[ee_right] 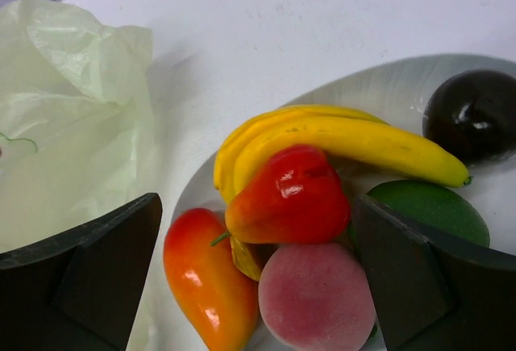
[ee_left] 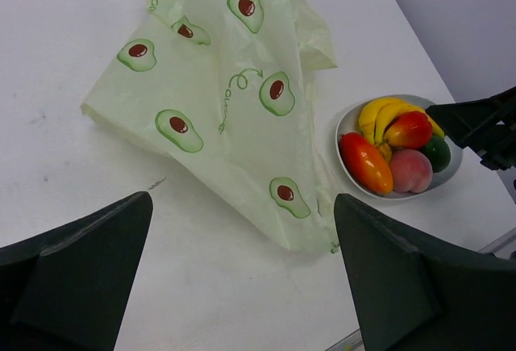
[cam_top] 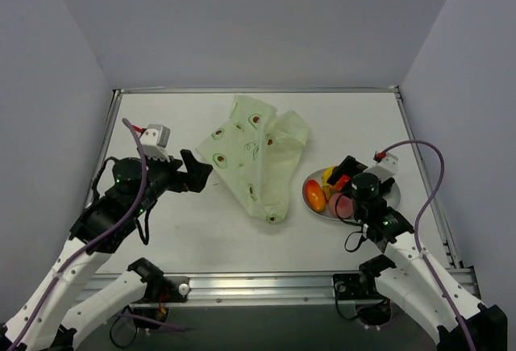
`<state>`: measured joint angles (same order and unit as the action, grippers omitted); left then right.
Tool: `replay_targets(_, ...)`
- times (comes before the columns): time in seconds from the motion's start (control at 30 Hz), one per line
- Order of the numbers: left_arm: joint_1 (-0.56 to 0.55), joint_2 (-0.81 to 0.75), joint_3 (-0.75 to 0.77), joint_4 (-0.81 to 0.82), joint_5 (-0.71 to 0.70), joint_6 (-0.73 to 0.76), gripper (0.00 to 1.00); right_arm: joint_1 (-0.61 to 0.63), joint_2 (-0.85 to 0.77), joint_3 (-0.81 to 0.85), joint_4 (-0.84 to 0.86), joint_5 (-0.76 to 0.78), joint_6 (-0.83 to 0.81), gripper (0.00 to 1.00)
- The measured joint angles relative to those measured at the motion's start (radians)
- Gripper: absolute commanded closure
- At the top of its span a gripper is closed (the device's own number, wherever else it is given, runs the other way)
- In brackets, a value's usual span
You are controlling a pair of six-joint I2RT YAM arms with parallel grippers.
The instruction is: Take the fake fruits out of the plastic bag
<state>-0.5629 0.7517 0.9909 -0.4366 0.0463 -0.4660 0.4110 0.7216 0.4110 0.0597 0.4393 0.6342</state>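
Observation:
The plastic bag (cam_top: 258, 153) lies flat and crumpled on the table; it also shows in the left wrist view (ee_left: 218, 101) and at the left of the right wrist view (ee_right: 64, 125). The fake fruits lie together on the plate (ee_right: 379, 93): banana (ee_right: 347, 137), red fruit (ee_right: 290, 194), orange-red oval (ee_right: 205, 282), peach (ee_right: 316, 296), green oval (ee_right: 431, 210), dark brown round one (ee_right: 474, 113). My right gripper (ee_right: 258, 202) is open and empty just above them (cam_top: 345, 173). My left gripper (cam_top: 197, 172) is open and empty left of the bag (ee_left: 242, 206).
The oval grey plate (cam_top: 393, 194) sits at the right, close to the bag's lower corner (ee_left: 310, 234). The right gripper's black finger (ee_left: 484, 125) reaches over the plate's far side. The table's metal front rail (cam_top: 266, 282) runs along the near edge.

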Motion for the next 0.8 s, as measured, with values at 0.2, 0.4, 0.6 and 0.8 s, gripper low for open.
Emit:
replay_targets(0.2,0.0,-0.156,-0.083,-0.053,-0.022,0.012,0.06,0.004,-0.066,0.126,-0.039,-0.046,-0.04,0.0)
replay_targets(0.4,0.0,-0.201,-0.11,-0.075,-0.018,0.004,0.06,0.017,-0.153,0.297,-0.082,-0.081,-0.099,0.0)
replay_targets(0.6,0.0,-0.243,-0.089,-0.114,-0.034,0.002,0.06,0.017,-0.2,0.48,-0.134,-0.157,-0.158,0.0)
replay_targets(0.8,0.0,-0.311,0.072,-0.164,-0.15,0.014,0.06,0.018,-0.291,0.626,-0.227,-0.147,-0.225,0.0)
